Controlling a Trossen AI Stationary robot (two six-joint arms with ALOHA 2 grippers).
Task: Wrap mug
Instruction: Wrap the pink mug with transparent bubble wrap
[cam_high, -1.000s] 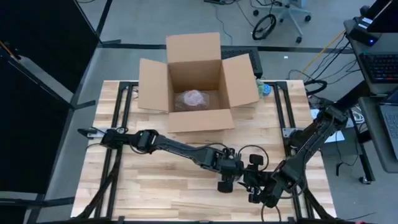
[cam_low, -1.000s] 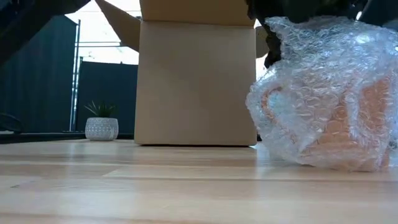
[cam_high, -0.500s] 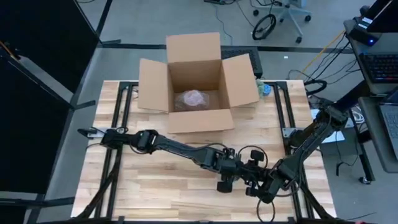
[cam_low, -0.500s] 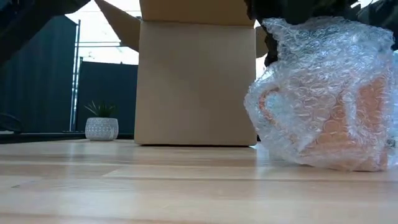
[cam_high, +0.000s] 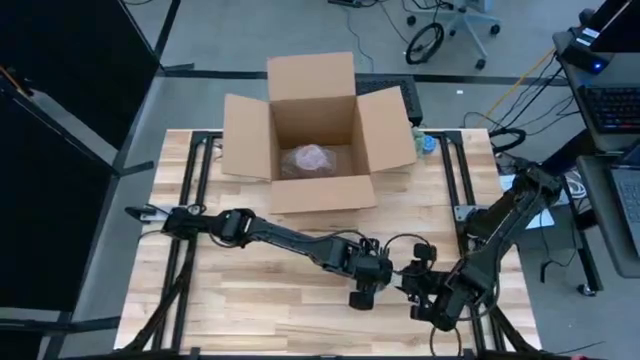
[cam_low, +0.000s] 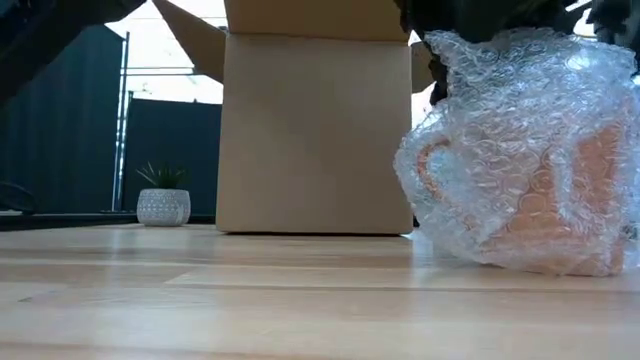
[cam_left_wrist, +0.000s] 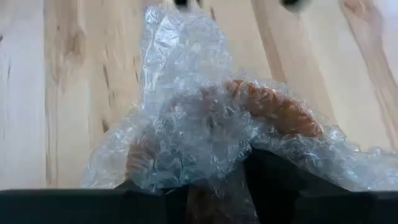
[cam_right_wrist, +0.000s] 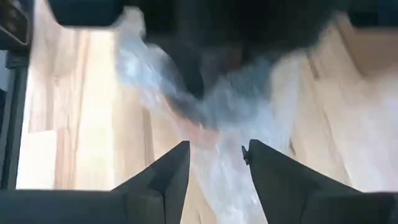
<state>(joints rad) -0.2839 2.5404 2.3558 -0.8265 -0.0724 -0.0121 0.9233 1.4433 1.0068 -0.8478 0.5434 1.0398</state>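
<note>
Here: orange mug (cam_low: 560, 190) under crinkly bubble wrap (cam_low: 500, 100); left jaws clamp wrap, right jaws apart.

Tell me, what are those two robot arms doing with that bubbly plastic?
They are wrapping a mug in bubble wrap near the front of the table. The left gripper holds the bundle, and the right gripper, open, is right beside it. Behind them, an open cardboard box already holds another wrapped bundle.

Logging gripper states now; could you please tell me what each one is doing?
Left gripper: closed on the bubble wrap around the mug.
Right gripper: open, holding nothing.
</note>
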